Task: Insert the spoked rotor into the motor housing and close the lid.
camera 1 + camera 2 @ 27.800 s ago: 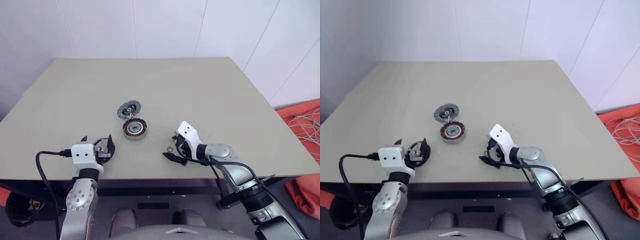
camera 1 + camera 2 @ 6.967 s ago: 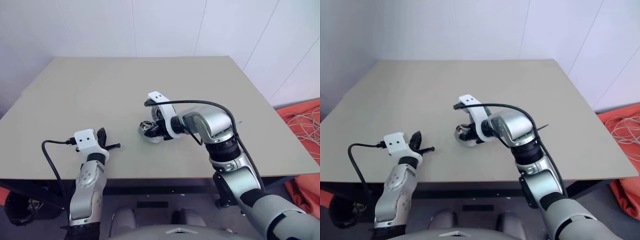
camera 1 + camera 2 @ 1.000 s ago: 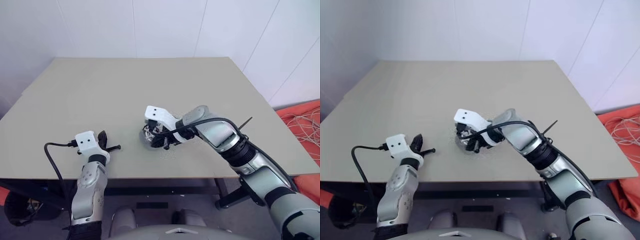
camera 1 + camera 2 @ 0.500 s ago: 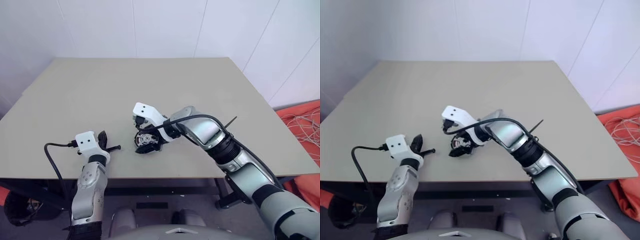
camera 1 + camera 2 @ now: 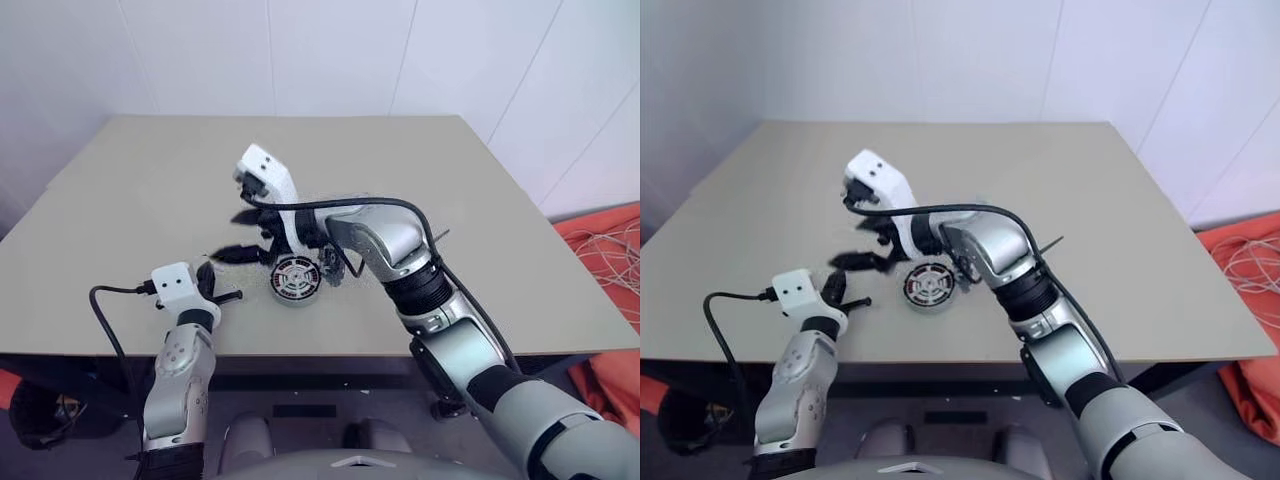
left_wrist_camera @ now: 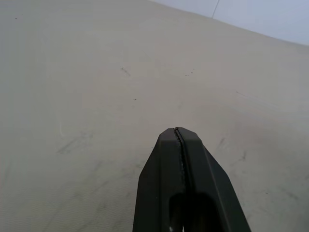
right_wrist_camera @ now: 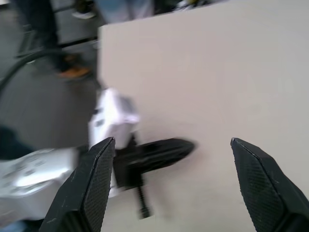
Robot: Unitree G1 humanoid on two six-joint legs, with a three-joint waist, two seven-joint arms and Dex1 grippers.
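Hovering above the table (image 5: 480, 200), the right gripper (image 5: 240, 235) has its fingers spread wide and empty; the lid (image 5: 296, 278) lies just beside it, while the left gripper (image 5: 222, 292) is pressed together.

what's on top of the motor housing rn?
The spoked rotor sits on the motor housing. The housing's side wall barely shows beneath it; reddish windings show between the spokes. The open right tool hangs above and beside it, holding nothing.
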